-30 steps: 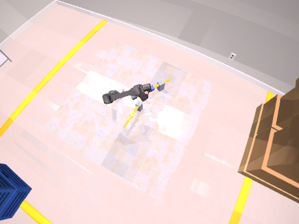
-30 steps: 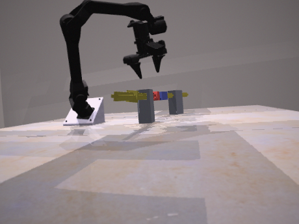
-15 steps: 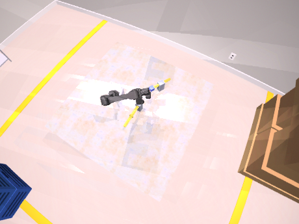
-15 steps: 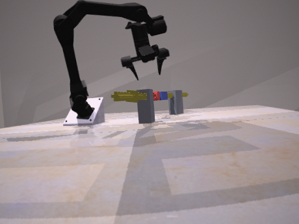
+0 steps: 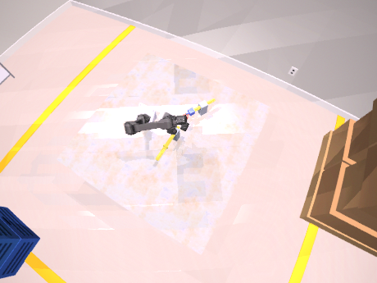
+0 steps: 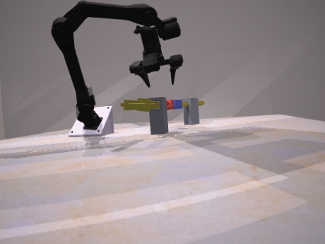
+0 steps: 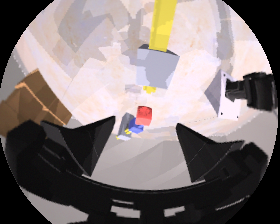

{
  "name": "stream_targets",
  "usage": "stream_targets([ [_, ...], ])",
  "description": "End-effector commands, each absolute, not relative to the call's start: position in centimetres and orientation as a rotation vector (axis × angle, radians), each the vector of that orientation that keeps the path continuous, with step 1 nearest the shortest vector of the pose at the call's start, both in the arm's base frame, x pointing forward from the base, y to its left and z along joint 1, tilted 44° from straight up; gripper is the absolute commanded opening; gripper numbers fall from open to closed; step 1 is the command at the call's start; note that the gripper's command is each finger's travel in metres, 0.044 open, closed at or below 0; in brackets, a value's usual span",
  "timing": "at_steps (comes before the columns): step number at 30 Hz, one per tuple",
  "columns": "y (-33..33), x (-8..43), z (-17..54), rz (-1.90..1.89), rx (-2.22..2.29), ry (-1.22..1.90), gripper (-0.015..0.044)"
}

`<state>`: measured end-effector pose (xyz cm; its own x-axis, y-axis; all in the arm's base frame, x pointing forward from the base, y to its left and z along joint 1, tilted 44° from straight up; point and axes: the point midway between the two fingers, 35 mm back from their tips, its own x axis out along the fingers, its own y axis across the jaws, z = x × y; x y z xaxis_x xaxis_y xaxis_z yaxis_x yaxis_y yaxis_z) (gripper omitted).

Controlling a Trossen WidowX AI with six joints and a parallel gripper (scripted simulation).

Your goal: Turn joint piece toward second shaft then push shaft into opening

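The red joint piece [image 6: 169, 104] [image 7: 144, 115] is hinged to a blue part [image 5: 191, 111] [image 6: 177, 104] [image 7: 135, 125] on the fixed shaft [image 5: 211, 101] [image 6: 201, 103], which sits in the far grey block [image 5: 203, 108] [image 6: 193, 112]. The second yellow shaft [image 5: 165, 147] [image 6: 138, 105] [image 7: 163, 22] runs through the near grey block [image 5: 176, 136] [image 6: 159, 119] [image 7: 157, 67]. In the wrist view its tip shows apart from the red piece, whose opening roughly faces it; exact alignment cannot be told. My gripper [image 6: 160, 85] [image 7: 146, 122] is open and empty above the shafts, touching nothing.
The arm's white base plate [image 6: 106, 119] [image 7: 231, 107] stands to the left in the exterior view. A brown box structure [image 5: 344, 178] [image 7: 37, 100] and a blue crate [image 5: 14, 244] stand far from the shafts.
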<state>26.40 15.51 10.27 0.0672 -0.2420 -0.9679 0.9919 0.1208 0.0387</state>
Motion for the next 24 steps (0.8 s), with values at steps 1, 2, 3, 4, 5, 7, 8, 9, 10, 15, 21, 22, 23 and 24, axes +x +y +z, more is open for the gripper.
stream_targets([
  [1,15.4,26.3,10.2,-1.205,0.983,1.040,0.0440],
  [2,15.4,26.3,10.2,-1.205,0.983,1.040,0.0440],
  [3,15.4,26.3,10.2,-1.205,0.983,1.040,0.0440],
  [4,15.3,26.4,10.4,-1.201,0.980,1.041,0.0440],
  [5,14.8,26.6,10.9,-1.188,0.968,1.044,0.0440],
  [7,12.9,27.5,12.8,-1.145,0.924,1.052,0.0440],
  [8,11.8,27.8,13.8,-1.122,0.898,1.055,0.0440],
  [9,10.7,28.1,14.8,-1.100,0.871,1.058,0.0440],
  [10,9.6,28.4,15.9,-1.079,0.843,1.060,0.0440],
  [15,3.7,28.3,21.0,-0.993,0.690,1.066,0.0440],
  [21,-0.2,27.1,24.4,-0.949,0.574,1.070,0.0440],
  [22,-0.2,27.1,24.4,-0.949,0.574,1.070,0.0440],
  [23,-0.2,27.1,24.4,-0.949,0.574,1.070,0.0440],
  [24,-0.2,27.1,24.4,-0.949,0.574,1.070,0.0440],
])
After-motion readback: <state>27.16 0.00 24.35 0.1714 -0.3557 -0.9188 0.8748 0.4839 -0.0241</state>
